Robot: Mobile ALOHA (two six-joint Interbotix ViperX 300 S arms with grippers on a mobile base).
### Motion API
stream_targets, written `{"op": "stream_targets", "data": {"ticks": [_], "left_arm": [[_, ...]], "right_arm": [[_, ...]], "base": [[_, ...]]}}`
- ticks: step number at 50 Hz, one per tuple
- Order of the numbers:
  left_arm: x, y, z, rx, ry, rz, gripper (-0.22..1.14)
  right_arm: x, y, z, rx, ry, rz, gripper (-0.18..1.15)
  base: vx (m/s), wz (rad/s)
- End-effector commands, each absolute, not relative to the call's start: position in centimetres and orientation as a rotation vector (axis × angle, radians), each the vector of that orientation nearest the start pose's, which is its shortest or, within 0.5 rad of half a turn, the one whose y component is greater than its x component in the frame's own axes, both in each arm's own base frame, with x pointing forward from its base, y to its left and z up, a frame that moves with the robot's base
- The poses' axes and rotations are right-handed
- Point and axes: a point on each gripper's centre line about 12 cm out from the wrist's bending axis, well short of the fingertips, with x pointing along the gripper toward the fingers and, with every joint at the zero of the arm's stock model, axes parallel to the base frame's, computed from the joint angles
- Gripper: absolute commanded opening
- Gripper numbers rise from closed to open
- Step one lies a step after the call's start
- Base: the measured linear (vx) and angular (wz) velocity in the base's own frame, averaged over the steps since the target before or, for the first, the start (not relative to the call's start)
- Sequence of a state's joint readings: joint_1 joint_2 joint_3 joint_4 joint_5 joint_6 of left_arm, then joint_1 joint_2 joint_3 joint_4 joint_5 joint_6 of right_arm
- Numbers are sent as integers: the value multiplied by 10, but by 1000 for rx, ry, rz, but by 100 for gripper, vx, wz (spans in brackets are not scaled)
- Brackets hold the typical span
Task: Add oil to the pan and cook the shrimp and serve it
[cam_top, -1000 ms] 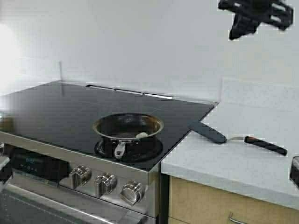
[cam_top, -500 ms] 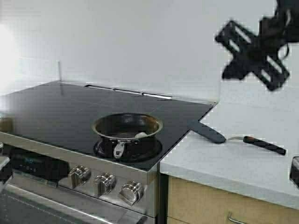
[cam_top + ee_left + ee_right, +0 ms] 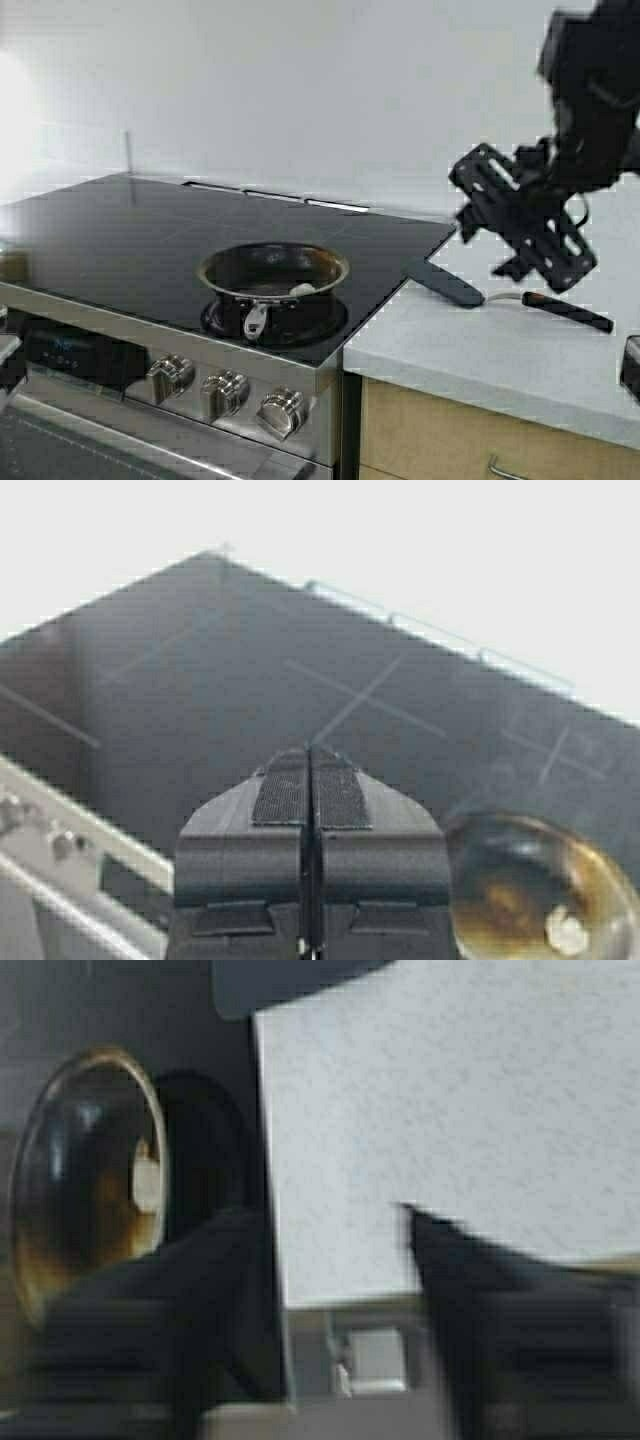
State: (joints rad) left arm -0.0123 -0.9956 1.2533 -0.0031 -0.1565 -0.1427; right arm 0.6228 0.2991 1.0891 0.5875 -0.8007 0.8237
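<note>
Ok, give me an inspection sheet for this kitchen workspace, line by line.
Surface: black glass cooktop beside a pale speckled counter.
Job's things: pan on the front burner, handle toward the knobs; shrimp lying inside it; oil not in view.
Job's tool: dark spatula lying on the counter, its blade reaching over the cooktop's edge.
Grippers: right gripper open, in the air above the spatula; left gripper shut, empty, over the cooktop.
Cables: nothing seen.
Surroundings: oven knobs, white wall, cabinet drawer under the counter.
</note>
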Motion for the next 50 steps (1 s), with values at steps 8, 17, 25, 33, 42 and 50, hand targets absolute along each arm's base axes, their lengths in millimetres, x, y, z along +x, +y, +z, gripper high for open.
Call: {"op": "stream_targets", "data": {"ticks": [8, 17, 25, 33, 42, 50], "left_arm": [[190, -2, 256, -147, 90, -5, 3], [190, -2, 256, -145, 90, -5, 3], [190, -2, 257, -147, 90, -5, 3], [189, -2, 256, -147, 90, -4, 3], [187, -2, 258, -147, 85, -6, 3], [187, -2, 257, -150, 93, -5, 3]], "right_arm": [[284, 129, 13, 1039, 482, -216, 102], [298, 118, -2, 1166, 399, -246, 102], [312, 117, -21, 1270, 426, -244, 101], [334, 103, -33, 1306, 418, -240, 101], [359, 89, -40, 1331, 371, -257, 101], [374, 85, -47, 1346, 395, -286, 101]], "base": [[0, 0], [0, 0], [0, 0], [0, 0], [0, 0], [0, 0]]}}
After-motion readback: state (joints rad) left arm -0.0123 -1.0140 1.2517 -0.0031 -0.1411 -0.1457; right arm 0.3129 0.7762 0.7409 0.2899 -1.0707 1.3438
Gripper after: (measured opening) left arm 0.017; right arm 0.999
